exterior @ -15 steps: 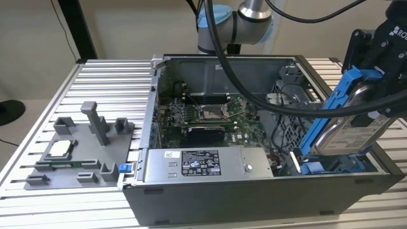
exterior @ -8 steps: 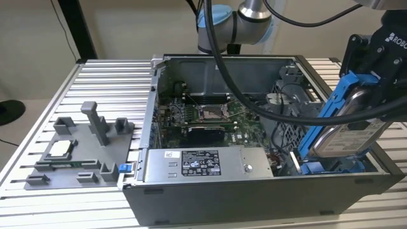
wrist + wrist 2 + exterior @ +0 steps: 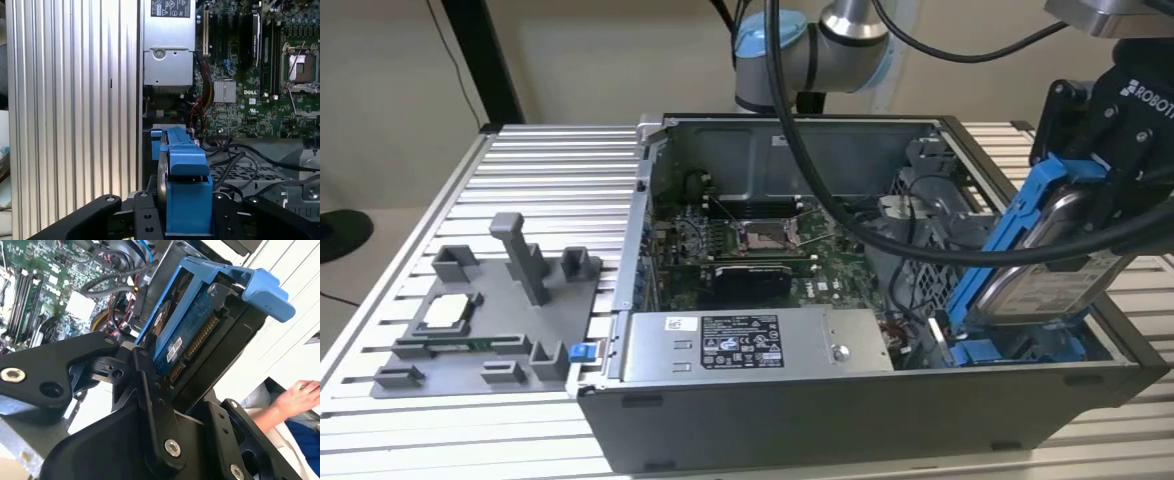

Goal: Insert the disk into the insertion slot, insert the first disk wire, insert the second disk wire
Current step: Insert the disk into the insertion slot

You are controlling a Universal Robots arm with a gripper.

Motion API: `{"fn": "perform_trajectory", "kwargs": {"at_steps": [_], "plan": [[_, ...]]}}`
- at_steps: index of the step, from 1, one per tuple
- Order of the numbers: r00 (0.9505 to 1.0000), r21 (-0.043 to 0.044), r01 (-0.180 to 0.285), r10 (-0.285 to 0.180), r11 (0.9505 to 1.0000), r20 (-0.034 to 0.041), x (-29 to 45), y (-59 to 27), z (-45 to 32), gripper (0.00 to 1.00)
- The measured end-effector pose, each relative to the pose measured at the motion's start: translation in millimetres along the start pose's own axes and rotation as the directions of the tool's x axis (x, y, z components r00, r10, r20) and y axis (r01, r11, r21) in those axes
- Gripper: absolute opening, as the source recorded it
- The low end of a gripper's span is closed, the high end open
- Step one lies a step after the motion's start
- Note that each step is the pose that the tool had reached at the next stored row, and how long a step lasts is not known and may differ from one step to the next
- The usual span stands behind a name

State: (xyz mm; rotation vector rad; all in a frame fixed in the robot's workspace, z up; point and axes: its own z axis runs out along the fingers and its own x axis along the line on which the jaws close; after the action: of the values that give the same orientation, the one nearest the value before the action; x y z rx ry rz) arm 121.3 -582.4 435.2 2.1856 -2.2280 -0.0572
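Slatted aluminium table [image 3: 520,170] lay under an open computer case [image 3: 854,420]. Our pincer [image 3: 1101,195] had closed on the disk [image 3: 1047,270], clamping it near the upper end of its blue carrier. The disk stood steeply tilted, with its lower end down at the insertion slot [image 3: 1014,352] in the case corner at the exterior view's right, and it was not yet lying flat in the bay. Black cables [image 3: 907,245] crossed just beside it, above the motherboard [image 3: 761,240].

We judged that the tilt could jam the carrier's edge against the slot's blue fittings, or that the cables could get trapped underneath the disk. A grip so far from the lower end might also let the disk swing.

The slot's floor was hidden behind the disk and the case wall, so we could not tell whether the two were touching. Nor could we tell which cables served the disk. In the second wrist view a person's hand [image 3: 300,395] showed beyond the case, cut off at the edge.
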Motion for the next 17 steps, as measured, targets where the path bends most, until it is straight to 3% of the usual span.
{"fn": "perform_trajectory", "kwargs": {"at_steps": [2,10,17], "plan": [[1.0,0.0002,0.0,0.0,1.0,0.0009,-3.1,-0.7,2.0,0.0],[1.0,0.0002,0.0,0.0,1.0,0.0028,-3.7,-2.5,9.0,0.0],[0.9999,0.0,0.0,0.0,1.0,0.0121,-4.6,-4.2,16.5,0.0]]}}
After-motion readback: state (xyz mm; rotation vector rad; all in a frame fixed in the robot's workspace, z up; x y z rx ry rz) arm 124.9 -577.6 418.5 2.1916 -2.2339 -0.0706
